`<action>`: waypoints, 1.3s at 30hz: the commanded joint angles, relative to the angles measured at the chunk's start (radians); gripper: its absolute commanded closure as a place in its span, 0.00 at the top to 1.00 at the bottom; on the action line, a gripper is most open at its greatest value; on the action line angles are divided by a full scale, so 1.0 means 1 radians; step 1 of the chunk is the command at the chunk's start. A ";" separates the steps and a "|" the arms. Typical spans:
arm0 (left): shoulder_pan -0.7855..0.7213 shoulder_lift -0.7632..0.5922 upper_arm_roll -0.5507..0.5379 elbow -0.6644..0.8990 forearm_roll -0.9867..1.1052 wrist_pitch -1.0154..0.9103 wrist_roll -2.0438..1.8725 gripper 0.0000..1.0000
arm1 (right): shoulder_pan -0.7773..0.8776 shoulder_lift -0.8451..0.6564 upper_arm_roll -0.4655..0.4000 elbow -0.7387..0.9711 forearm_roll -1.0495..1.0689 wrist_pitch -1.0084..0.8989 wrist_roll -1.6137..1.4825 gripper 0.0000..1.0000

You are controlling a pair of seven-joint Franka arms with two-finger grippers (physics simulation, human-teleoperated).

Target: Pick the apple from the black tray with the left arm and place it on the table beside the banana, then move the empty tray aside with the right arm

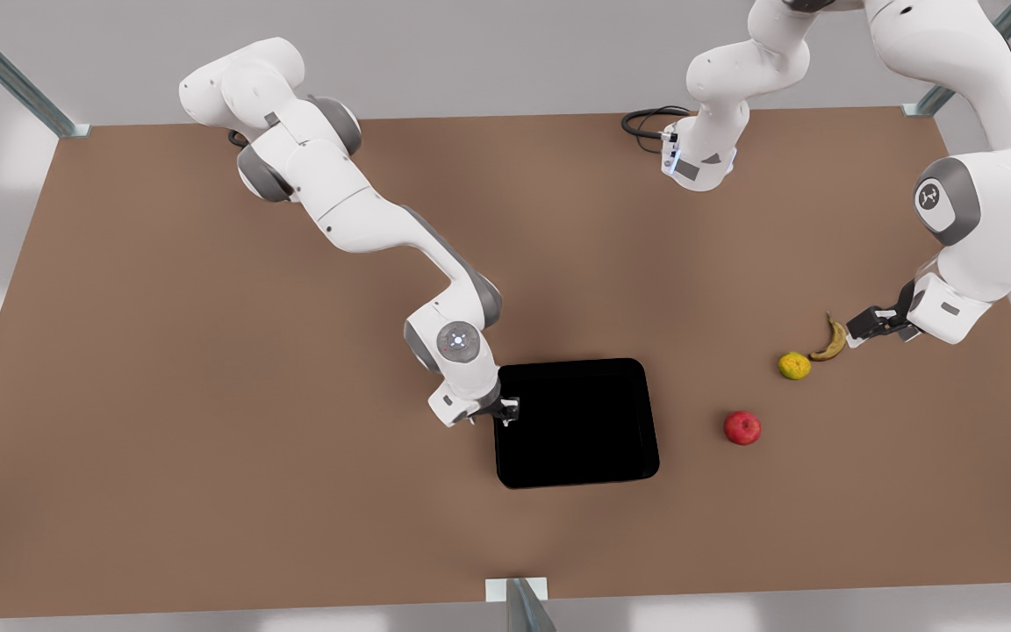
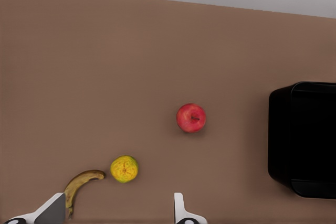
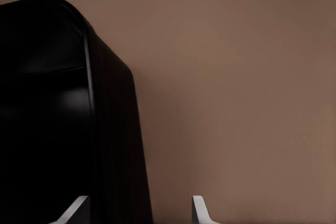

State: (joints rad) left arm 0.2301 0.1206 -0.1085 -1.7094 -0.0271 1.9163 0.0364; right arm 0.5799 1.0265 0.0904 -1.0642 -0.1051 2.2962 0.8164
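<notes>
Right gripper [image 1: 505,411] is sitting at the black tray [image 1: 576,421], on its left edge in the front view. The right wrist view has the fingers spread, one finger [image 3: 71,211] over the tray rim and the other finger [image 3: 200,211] over bare table [image 1: 207,369]. So the jaws are straddling that rim, open, gripping nothing yet.

The tray is lying empty near the middle of the table. It's close to square, only slightly wider than tall in the front view, long axis running roughly left to right. The straddled rim is running across that axis. Judgement: the coming move is hanging on this one relation. Rim between the fingers, fingers closing across it, then the pull going left, away from the fruit.

Going right: the apple [image 1: 742,427] is already resting on the table, off the tray, upright with the dimple showing up in the left wrist view [image 2: 191,117]. It's well apart from the tray and near, not touching, the yellow-green fruit [image 1: 793,365]. That fruit is lying between apple and banana [image 1: 830,341], just beside the banana's lower tip. The banana is curving, long axis roughly near to far.

Left gripper [image 1: 856,338] is hovering just right of the banana, fingers wide apart, holding nothing. That arm is waiting; the place step is looking done.
</notes>
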 commanded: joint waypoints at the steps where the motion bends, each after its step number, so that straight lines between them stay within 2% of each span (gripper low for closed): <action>1: 0.000 -0.001 0.000 0.001 0.001 0.000 0.010 1.00 | 0.001 0.000 0.000 0.001 -0.001 0.003 0.000 0.78; 4: 0.000 -0.001 0.000 0.001 0.001 0.000 0.010 1.00 | 0.003 0.003 0.000 -0.002 -0.001 0.037 -0.002 0.73; 9: 0.000 -0.001 0.000 0.001 0.001 0.000 0.010 1.00 | 0.003 0.004 0.000 -0.002 -0.002 0.040 -0.028 0.48; 12: 0.000 -0.001 0.000 0.001 0.001 0.000 0.010 1.00 | 0.005 0.004 0.000 -0.003 -0.002 0.040 -0.031 0.36; 19: 0.000 -0.001 0.000 0.001 0.001 0.000 0.010 1.00 | 0.003 -0.005 0.002 0.000 -0.001 0.039 -0.031 0.19; 25: 0.000 -0.001 0.000 0.001 0.001 0.000 0.008 1.00 | 0.003 -0.082 0.006 -0.006 0.004 -0.001 -0.092 0.18; 27: 0.000 -0.001 0.000 0.001 0.001 0.000 0.008 1.00 | -0.011 -0.155 0.003 -0.008 0.012 -0.142 -0.209 0.18; 36: 0.000 -0.001 0.000 0.001 0.001 0.000 0.008 1.00 | -0.149 -0.332 -0.014 -0.006 0.091 -0.494 -0.663 0.14; 39: 0.000 -0.001 0.000 0.001 0.001 0.000 0.008 1.00 | -0.187 -0.370 -0.080 -0.006 0.165 -0.572 -0.821 0.14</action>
State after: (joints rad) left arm 0.2301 0.1206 -0.1085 -1.7100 -0.0270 1.9163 0.0455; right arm 0.4057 0.6660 0.0158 -1.0712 0.0218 1.8932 0.4934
